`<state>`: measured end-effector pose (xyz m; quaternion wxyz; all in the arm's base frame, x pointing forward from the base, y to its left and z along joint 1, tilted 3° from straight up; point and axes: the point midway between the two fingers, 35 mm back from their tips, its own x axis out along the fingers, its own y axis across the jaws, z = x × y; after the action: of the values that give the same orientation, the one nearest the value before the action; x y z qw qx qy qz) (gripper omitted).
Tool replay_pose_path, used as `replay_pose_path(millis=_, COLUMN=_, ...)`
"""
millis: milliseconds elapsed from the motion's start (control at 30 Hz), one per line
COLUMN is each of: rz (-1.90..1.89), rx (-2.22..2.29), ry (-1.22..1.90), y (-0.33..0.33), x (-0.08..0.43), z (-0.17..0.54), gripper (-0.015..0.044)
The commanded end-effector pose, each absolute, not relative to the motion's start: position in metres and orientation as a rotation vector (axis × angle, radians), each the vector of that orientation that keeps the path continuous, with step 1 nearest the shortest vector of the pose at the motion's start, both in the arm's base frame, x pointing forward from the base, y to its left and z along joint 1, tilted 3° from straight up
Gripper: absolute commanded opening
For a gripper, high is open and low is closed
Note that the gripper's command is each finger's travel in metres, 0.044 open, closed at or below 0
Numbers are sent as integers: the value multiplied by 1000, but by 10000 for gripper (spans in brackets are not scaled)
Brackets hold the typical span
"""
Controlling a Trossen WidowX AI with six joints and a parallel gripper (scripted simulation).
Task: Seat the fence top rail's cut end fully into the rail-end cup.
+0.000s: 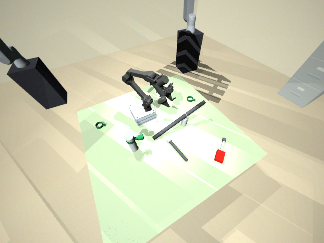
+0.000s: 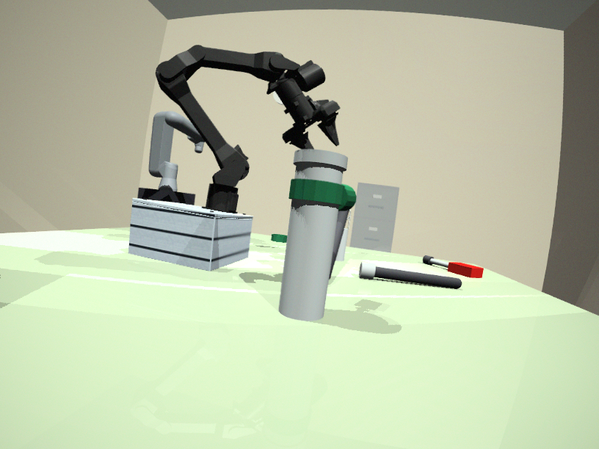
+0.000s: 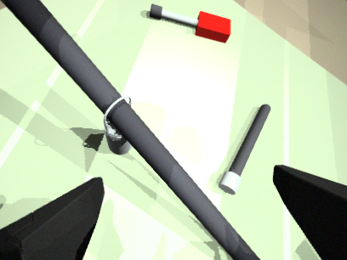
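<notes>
The dark grey rail (image 1: 170, 126) (image 2: 338, 236) (image 3: 150, 149) passes through the wire loop of the loop cap on the short post (image 1: 184, 122) (image 3: 118, 146). It slopes, with its near end low, close to the mat. That end is apart from the green rail-end cup (image 1: 140, 137) (image 2: 349, 196), with a gap between them. The cup hangs on the green brace band (image 2: 314, 191), high on the upright big post (image 1: 133, 147) (image 2: 309, 260), just below its cap. My gripper (image 1: 172, 102) (image 2: 324, 146) (image 3: 188, 178) is open and empty, above the rail and not touching it.
A dark bar with a white end (image 1: 178, 150) (image 2: 411, 276) (image 3: 250, 140) lies beside the rail. A red-headed tool (image 1: 219, 156) (image 2: 465, 269) (image 3: 213, 27) lies farther right. Green rings (image 1: 190, 99) (image 1: 99, 125) lie on the mat. The arm stands on a white box (image 1: 146, 118) (image 2: 169, 232).
</notes>
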<state>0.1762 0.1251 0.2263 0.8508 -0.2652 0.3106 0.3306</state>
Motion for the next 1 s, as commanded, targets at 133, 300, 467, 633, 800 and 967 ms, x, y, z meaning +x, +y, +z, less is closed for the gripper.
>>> replay_pose_path(millis=133, rz=280, rx=-210, ry=902, y=54, x=229, z=195, gripper=440)
replay_pose_path(millis=300, rz=58, rx=-8, ry=986, y=8, x=243, z=179, gripper=440)
replay_pose_path(millis=467, rz=50, rx=0, ry=989, y=6, x=244, z=178, gripper=440)
replay_pose_path(millis=633, rz=77, rx=-64, ry=988, y=0, x=247, z=177, gripper=440)
replay_pose_path(millis=800, rz=199, rx=-349, ry=982, y=-28, x=258, z=173, gripper=440)
replay_pose_path(millis=967, rz=346, rx=-683, ry=962, y=-66, x=267, z=166, gripper=440)
